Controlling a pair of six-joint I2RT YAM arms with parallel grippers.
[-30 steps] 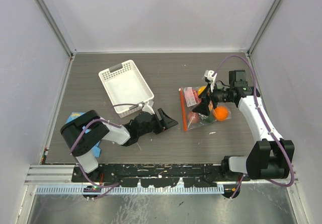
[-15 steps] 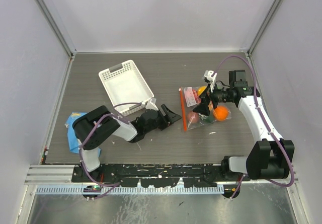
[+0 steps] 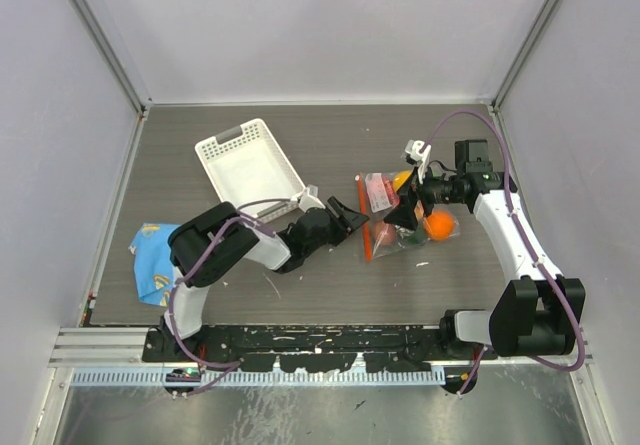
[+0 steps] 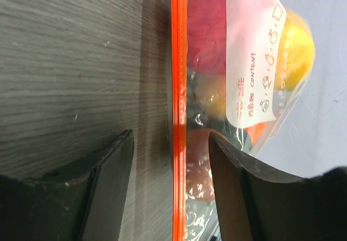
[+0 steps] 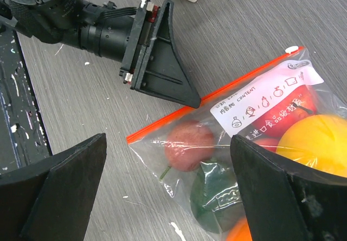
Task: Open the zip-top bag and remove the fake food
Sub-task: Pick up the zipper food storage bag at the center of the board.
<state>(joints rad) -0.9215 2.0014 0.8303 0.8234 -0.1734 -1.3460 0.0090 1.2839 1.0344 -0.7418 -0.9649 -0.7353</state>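
Fingers (image 4: pixel 111 181) of the left gripper (image 4: pixel 171 138) stand apart astride the zip strip (image 4: pixel 177 62); best pinch it squarely. The bag (image 3: pixel 383 197), food (image 5: pixel 190 142) inside, lies right of centre; right gripper (image 5: pixel 171 192) spread above.

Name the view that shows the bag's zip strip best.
Left wrist: the zip strip runs close-up down the frame, inside the open left end effector. Right wrist shows it slanted, farther off; top external shows only a thin line.

1. Left gripper (image 3: pixel 352 221) has advanced toward 2 o'clock; its parted jaws now straddle the zip strip (image 4: pixel 175 89) of the zip-top bag (image 3: pixel 398 217).
2. Blue cloth (image 3: pixel 155 257) is more exposed as the left arm swings off it.
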